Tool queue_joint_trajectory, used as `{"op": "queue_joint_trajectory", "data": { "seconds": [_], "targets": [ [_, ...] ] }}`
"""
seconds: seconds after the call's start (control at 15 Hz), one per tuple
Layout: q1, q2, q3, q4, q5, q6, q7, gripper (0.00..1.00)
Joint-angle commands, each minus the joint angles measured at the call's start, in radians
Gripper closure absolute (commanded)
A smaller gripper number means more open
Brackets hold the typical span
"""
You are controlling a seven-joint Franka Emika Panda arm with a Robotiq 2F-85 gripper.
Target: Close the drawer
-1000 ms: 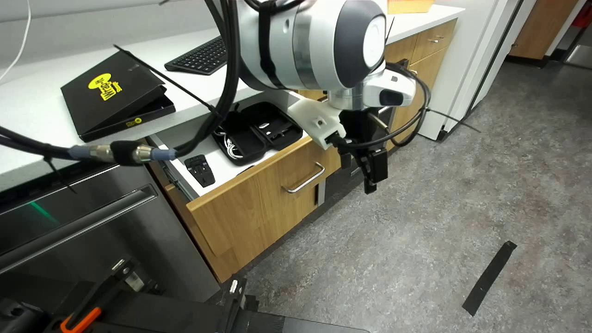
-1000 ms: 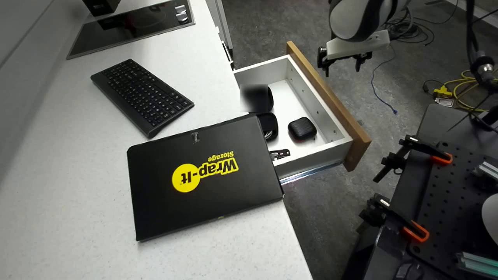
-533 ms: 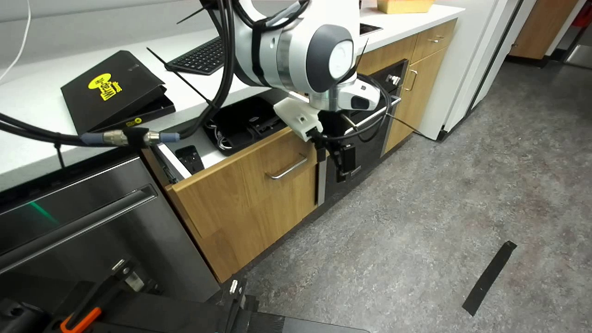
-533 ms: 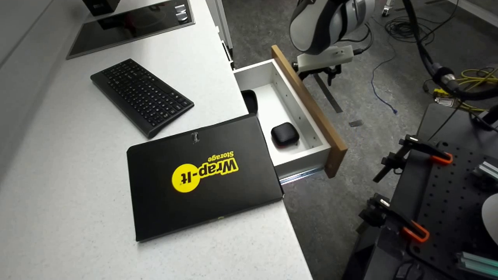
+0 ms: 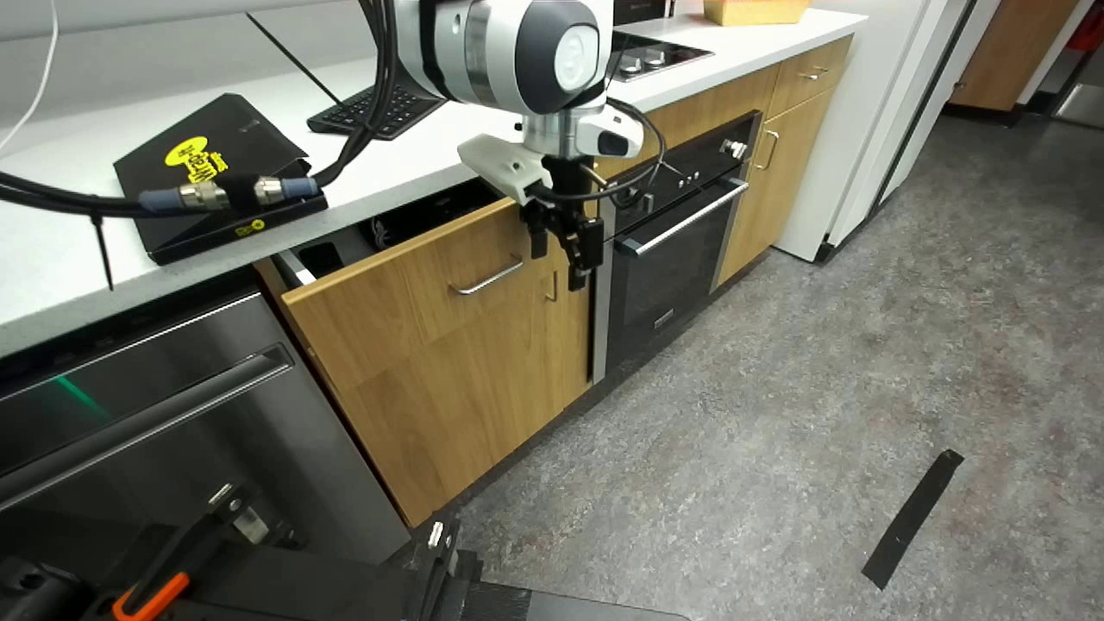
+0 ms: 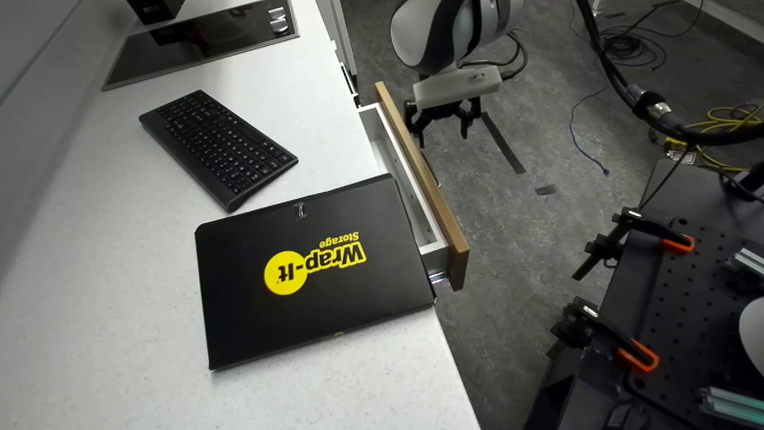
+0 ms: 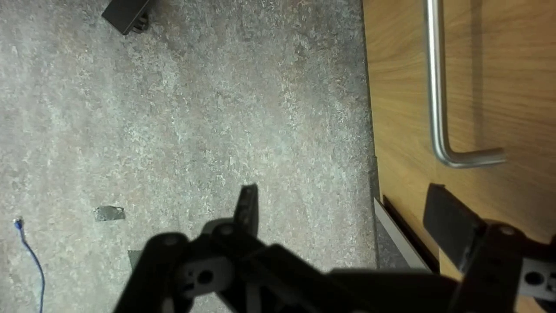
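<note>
The drawer has a light oak front (image 5: 397,310) and is partly open. In an exterior view its front (image 6: 427,188) stands a short way out from the counter, with a narrow strip of white inside showing. Its silver bar handle (image 5: 487,278) also shows in the wrist view (image 7: 436,87). My gripper (image 5: 559,266) is open and empty, pointing down at the outer face of the front, beyond the handle's end. In the wrist view the gripper (image 7: 341,191) has one finger by the oak front and one over the floor. Exact contact is hard to tell.
A black box (image 6: 310,275) lies on the white counter (image 6: 119,286), overhanging its edge by the drawer. A keyboard (image 6: 218,146) lies beside it. An oven (image 5: 677,241) and a steel appliance (image 5: 172,431) flank the drawer. A black table with clamps (image 6: 674,310) stands opposite.
The drawer has slid well inward toward the counter, with my gripper moving along at its front. The small black case inside is now hidden in the exterior view. The gripper stays open.
</note>
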Motion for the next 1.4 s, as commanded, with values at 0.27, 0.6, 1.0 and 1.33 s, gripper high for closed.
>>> {"op": "queue_joint_trajectory", "data": {
  "seconds": [0.27, 0.6, 1.0, 1.33],
  "targets": [
    [0.009, 0.039, 0.010, 0.047, 0.065, -0.010, -0.034, 0.00],
    [-0.005, 0.119, 0.084, 0.143, 0.176, -0.030, -0.081, 0.00],
    [0.018, 0.179, 0.138, 0.236, 0.208, -0.024, -0.112, 0.00],
    [0.022, 0.156, 0.097, 0.180, 0.183, -0.010, -0.111, 0.00]
  ]
}}
